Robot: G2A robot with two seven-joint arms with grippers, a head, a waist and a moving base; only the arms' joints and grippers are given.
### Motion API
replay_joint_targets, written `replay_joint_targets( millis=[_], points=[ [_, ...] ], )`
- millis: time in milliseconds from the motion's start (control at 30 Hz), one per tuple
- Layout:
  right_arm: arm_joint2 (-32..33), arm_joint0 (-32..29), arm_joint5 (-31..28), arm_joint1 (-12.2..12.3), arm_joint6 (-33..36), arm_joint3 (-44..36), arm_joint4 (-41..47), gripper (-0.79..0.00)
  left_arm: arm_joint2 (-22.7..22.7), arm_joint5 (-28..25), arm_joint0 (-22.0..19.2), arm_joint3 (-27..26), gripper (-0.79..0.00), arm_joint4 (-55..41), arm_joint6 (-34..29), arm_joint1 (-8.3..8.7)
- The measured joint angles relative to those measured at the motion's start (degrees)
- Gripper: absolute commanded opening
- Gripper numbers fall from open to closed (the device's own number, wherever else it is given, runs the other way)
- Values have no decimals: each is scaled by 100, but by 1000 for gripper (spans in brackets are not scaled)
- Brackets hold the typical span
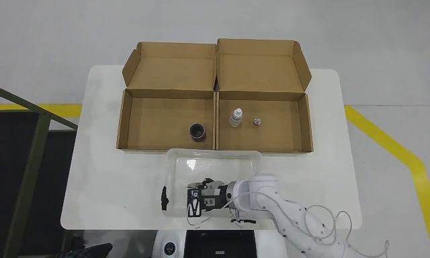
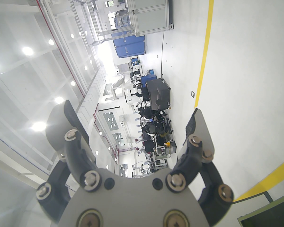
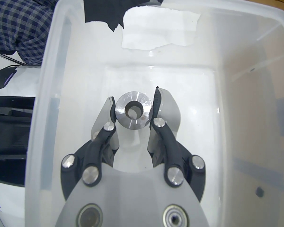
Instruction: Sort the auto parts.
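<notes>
Gripping a bored metal ring [image 3: 144,109] by its rim, the right pincer [image 3: 134,102] sits low inside the clear bin [image 3: 250,72], its pads closed on opposite sides of the part. The left pincer [image 2: 132,109] is spread wide, carries nothing, and points out into the hall.

The hold looks like the weak point. The ring is smooth, rounded metal caught near the pad tips, so it could probably swivel or squirt free on a fast lift and fall back into the bin. The bin's walls stand close on all sides. A shallow exit might clip the rim and drag the light bin across the tabletop [image 1: 101,184]. A release into the wrong box would spoil the sort: the left cardboard box [image 1: 127,123] has a black ring [image 1: 197,131], the right cardboard box [image 1: 306,123] a white bottle-shaped part [image 1: 235,117] and a small reddish piece [image 1: 256,121].

The tabletop is white and smooth. Around it lie pale floor with a yellow line [image 1: 383,137] and a bright workshop hall.
</notes>
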Motion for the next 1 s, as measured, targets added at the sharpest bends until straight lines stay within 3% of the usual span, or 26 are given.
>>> replay_joint_targets(
  millis=[1000],
  points=[
    [1228,-439,-72,285,-674,-1013,977,-785,0,0,0,0,0,0,0,0]
  ],
)
